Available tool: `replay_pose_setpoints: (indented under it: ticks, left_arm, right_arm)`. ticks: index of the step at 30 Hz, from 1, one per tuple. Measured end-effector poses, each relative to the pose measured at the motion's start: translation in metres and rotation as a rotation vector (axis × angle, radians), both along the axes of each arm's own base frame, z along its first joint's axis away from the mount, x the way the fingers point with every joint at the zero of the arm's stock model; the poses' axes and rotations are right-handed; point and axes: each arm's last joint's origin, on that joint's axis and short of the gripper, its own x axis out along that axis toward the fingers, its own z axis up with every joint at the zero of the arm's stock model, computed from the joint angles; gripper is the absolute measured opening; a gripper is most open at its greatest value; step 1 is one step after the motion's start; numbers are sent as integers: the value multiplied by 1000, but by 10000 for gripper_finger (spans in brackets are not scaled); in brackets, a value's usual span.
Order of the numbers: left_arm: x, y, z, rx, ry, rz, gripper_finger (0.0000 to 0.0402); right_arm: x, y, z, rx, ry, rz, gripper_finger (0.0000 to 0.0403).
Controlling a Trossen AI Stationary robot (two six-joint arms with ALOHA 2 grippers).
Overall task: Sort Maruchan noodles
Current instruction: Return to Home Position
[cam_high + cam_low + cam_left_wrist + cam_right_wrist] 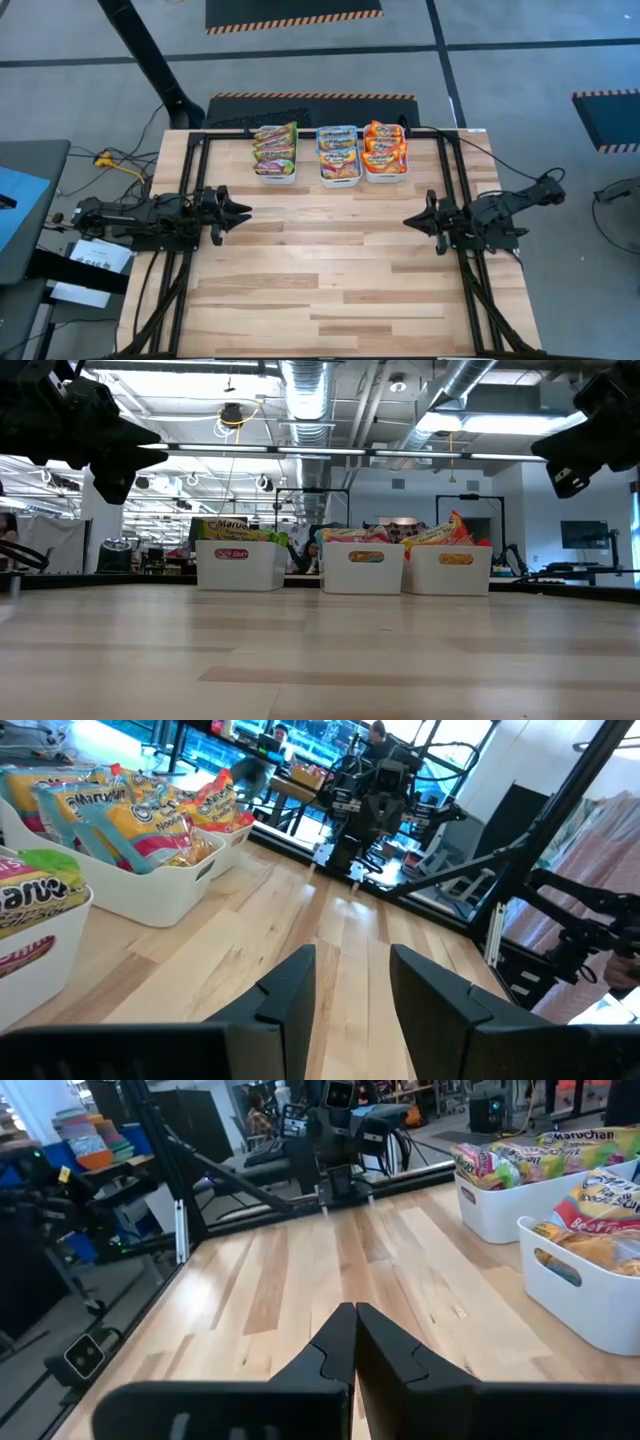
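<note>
Counter [330,270], pale wood planks, seen whole from above. Three white bins stand in a row at its far edge, about midway across, side by side, the middle and right ones nearly touching and the left one a clear gap away.

Maruchan noodles: all packs in view sit inside the bins, none loose on the wood.
- left bin [240,570]: green-edged packs [275,148], stacked, the top ones rising above the rim
- middle bin [363,572]: blue-edged packs [338,150], also piled past the rim
- right bin [452,575]: orange-edged packs [386,146], one corner sticking up highest in the low view

Left gripper [243,211]: at the left side of the counter, near the frame rail, pointing inward toward the centre. It is well apart from the bins and nearer the front than they are. Its fingers [290,995] stand apart with a clear gap of bare wood between them and hold nothing.

Right gripper [408,220]: mirrored on the right side, pointing inward at the left one, likewise well clear of the bins. Its fingers [395,1350] are pressed together tip to tip, with nothing between them.

Both grippers hang above the wood rather than on it; the low view shows only dark arm parts in its upper corners, and the boards under them are bare. The wide middle stretch of the counter lies between the two grippers, and each wrist view shows the other arm far across it.
</note>
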Motion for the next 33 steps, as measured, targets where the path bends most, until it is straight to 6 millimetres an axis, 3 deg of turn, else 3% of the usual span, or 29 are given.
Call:
replay_pose_setpoints:
  ticks: [33]
  left_arm:
    - [0,0,0,0,0,0,117]
  right_arm:
    - [1,1,-3,-16,33,14,33]
